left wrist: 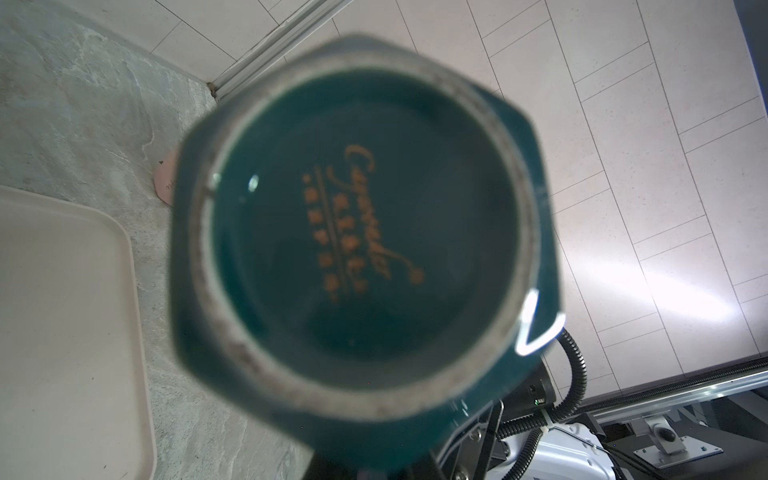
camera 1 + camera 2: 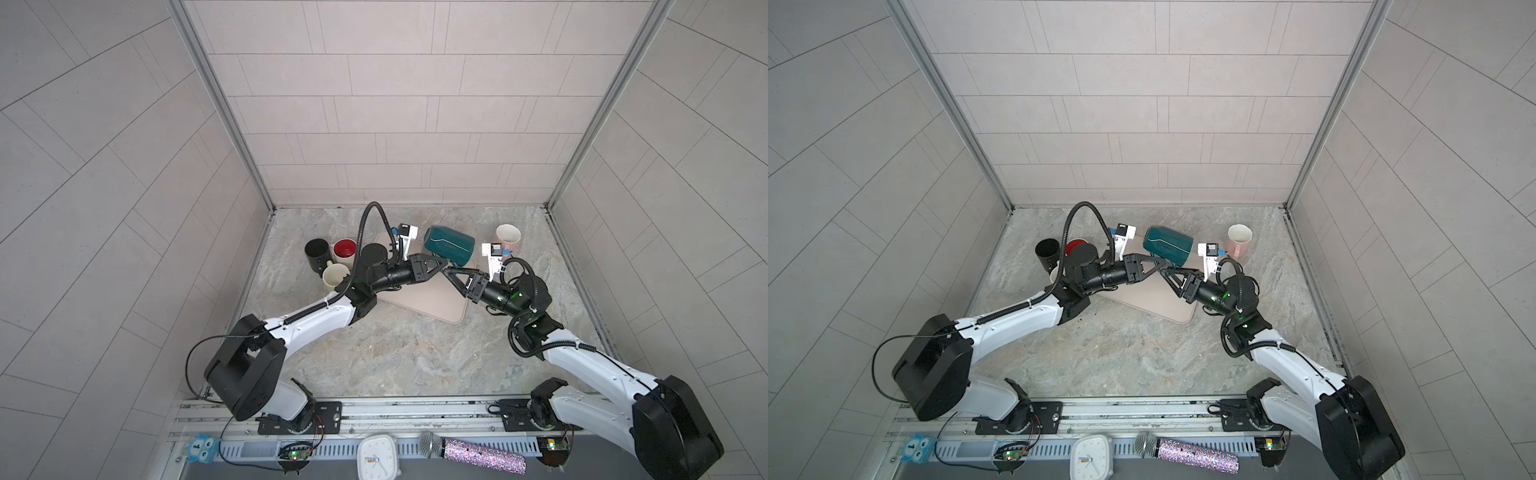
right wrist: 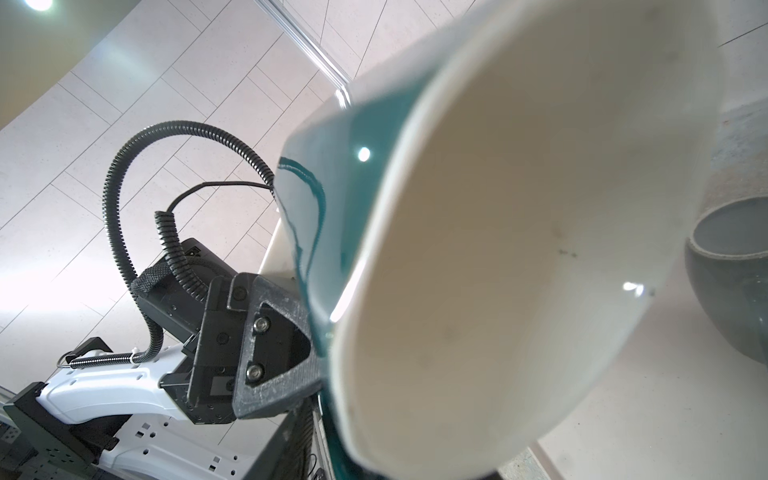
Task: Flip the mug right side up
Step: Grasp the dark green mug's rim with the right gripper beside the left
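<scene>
The teal mug (image 2: 449, 246) (image 2: 1169, 246) lies on its side in the air above the beige tray (image 2: 424, 303), its mouth toward the right. My left gripper (image 2: 445, 264) (image 2: 1165, 264) is shut on the mug from underneath, near the handle. The left wrist view looks straight at the mug's base (image 1: 365, 232) with gold lettering, and the jaws are hidden behind it. My right gripper (image 2: 446, 273) (image 2: 1163, 272) meets the mug at the same spot from the right. In the right wrist view the mug's white inside (image 3: 519, 249) covers its jaws, and a left finger (image 3: 266, 361) shows beside the rim.
A black mug (image 2: 316, 251), a red-lined mug (image 2: 345, 249) and a cream mug (image 2: 336, 276) stand upright left of the tray. A pink mug (image 2: 508, 237) stands at the back right. A clock (image 2: 376, 457) and a microphone (image 2: 473, 455) lie by the front rail.
</scene>
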You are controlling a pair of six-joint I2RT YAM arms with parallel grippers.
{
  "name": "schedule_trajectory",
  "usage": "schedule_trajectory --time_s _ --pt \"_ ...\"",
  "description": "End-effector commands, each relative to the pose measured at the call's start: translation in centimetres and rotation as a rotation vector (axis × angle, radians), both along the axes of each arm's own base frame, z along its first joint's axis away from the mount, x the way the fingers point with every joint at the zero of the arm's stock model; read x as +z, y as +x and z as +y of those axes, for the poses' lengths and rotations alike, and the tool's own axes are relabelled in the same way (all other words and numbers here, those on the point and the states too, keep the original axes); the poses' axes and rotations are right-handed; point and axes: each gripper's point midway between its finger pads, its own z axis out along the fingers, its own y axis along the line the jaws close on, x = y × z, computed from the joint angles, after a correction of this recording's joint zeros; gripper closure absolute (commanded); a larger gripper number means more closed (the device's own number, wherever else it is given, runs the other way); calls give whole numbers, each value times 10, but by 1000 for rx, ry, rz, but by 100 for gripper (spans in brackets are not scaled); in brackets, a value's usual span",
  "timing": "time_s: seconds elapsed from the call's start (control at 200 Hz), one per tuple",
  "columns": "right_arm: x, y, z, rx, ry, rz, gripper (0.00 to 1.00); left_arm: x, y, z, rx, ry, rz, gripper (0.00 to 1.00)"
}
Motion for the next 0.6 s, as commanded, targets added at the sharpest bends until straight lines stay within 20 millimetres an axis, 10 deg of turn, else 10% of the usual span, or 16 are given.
schedule_trajectory --time_s 0.0,0.595 --pt "37 3 -4 -27 60 -104 54 22 -21 -8 -98 -67 -81 100" --pt "49 -2 -7 -22 80 -125 66 19 -26 -7 -120 -37 -89 100"
